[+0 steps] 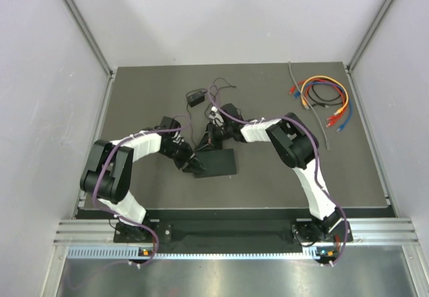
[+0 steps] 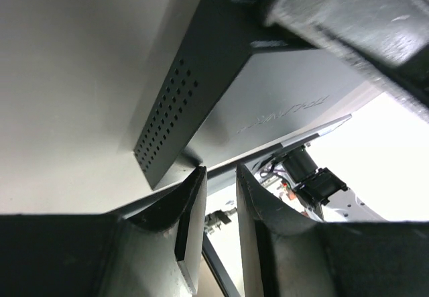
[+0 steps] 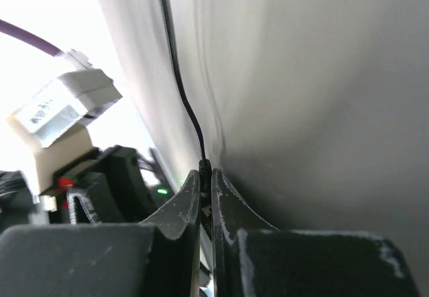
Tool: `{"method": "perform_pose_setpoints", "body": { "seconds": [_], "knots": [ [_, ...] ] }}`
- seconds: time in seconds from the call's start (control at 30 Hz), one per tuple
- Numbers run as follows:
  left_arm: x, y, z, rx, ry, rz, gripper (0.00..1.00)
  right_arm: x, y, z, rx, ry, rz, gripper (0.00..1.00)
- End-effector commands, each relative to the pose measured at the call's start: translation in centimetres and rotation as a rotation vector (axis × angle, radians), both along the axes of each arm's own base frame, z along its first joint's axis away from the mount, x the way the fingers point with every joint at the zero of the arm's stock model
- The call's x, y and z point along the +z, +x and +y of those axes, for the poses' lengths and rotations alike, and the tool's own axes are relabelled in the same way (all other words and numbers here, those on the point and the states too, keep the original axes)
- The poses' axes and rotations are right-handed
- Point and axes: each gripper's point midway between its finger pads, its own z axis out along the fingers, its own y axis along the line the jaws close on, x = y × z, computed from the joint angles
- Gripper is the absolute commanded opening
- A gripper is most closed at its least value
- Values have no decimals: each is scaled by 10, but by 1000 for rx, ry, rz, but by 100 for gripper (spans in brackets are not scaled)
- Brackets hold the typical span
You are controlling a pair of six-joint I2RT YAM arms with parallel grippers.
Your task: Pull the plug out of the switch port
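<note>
One plug (image 3: 204, 171) is sitting pinched between the fingertips of the right gripper (image 3: 206, 200). The jaws are clenching tight on it with no gap showing, and its thin black cord (image 3: 179, 89) is running up and away from them. The switch (image 1: 220, 163) is lying flat near the middle of the table (image 1: 134, 109), between the two arms. Its long axis is running left to right in the overhead view, slightly tilted.

The right gripper is meeting the switch at its far long edge, so the switch is lying just to the near side of those fingertips. The cord is leading the opposite way, toward the small black adapter (image 1: 196, 98) farther back. The pull is likely calling for a straight draw away from that edge, across the long axis. The fingers are covering the joint, so the plug is probably seated, though I cannot tell.

The left gripper (image 1: 192, 164) is sitting at the switch's left end, its jaws standing slightly apart and grasping nothing. From there it looks placed to brace the box. The left arm's wrist, with its white-tagged part and purple cable, is sitting just beside the right gripper and could be brushing the cord's path. The coloured patch cables (image 1: 323, 99) are lying well apart at the far right, out of the way.
</note>
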Motion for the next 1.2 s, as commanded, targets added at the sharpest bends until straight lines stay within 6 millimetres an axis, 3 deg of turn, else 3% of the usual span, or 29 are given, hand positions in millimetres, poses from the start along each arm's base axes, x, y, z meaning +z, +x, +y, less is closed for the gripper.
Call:
{"method": "perform_pose_setpoints", "body": {
  "seconds": [0.0, 0.1, 0.17, 0.2, 0.23, 0.27, 0.3, 0.33, 0.37, 0.5, 0.67, 0.8, 0.83, 0.87, 0.9, 1.03, 1.1, 1.17],
  "knots": [
    [-39, -25, 29, 3, 189, 104, 31, 33, 18, 21, -170, 190, 29, 0],
    [-39, -23, 30, 3, 196, 104, 31, 19, 15, 13, -194, 131, 48, 0],
    [-39, -23, 30, 4, 197, 106, 31, 23, 25, 12, -197, 67, -28, 0],
    [-41, -25, 30, 5, 196, 113, 31, 5, 19, 1, -161, -41, -47, 0],
    [-41, -25, 29, 7, 194, 116, 32, 2, 26, -3, -173, -95, -100, 0],
    [-42, -25, 29, 8, 194, 117, 31, 13, 33, 0, -161, -121, -166, 0],
    [-43, -24, 29, 9, 194, 118, 31, 8, 30, -8, -136, -205, -187, 0],
    [-43, -25, 29, 11, 194, 120, 31, 1, 40, -16, -104, -302, -326, 0],
    [-43, -25, 29, 12, 195, 122, 31, 12, 42, -9, -77, -324, -409, 0],
    [-45, -27, 30, 17, 199, 132, 31, 12, 46, -13, -30, -423, -588, 0],
    [-45, -29, 32, 18, 205, 138, 31, 27, 44, 3, -68, -271, -507, 0],
    [-46, -30, 34, 23, 211, 144, 31, 61, 42, 23, -198, 55, -206, 0],
    [-46, -30, 33, 24, 210, 145, 31, 50, 43, 16, -237, 86, -129, 0],
    [-47, -30, 33, 24, 211, 148, 31, 72, 51, 22, -293, 201, -75, 0],
    [-47, -30, 34, 25, 212, 148, 31, 74, 53, 21, -311, 230, -42, 0],
    [-46, -30, 34, 26, 213, 145, 31, 82, 70, 17, -340, 249, -52, 0],
    [-42, -25, 32, 13, 201, 114, 31, 67, 67, 14, -294, 151, -100, 0],
    [-31, -20, 27, -13, 160, 68, 31, 67, 66, 13, -258, 117, -162, 0]
  ]
}}
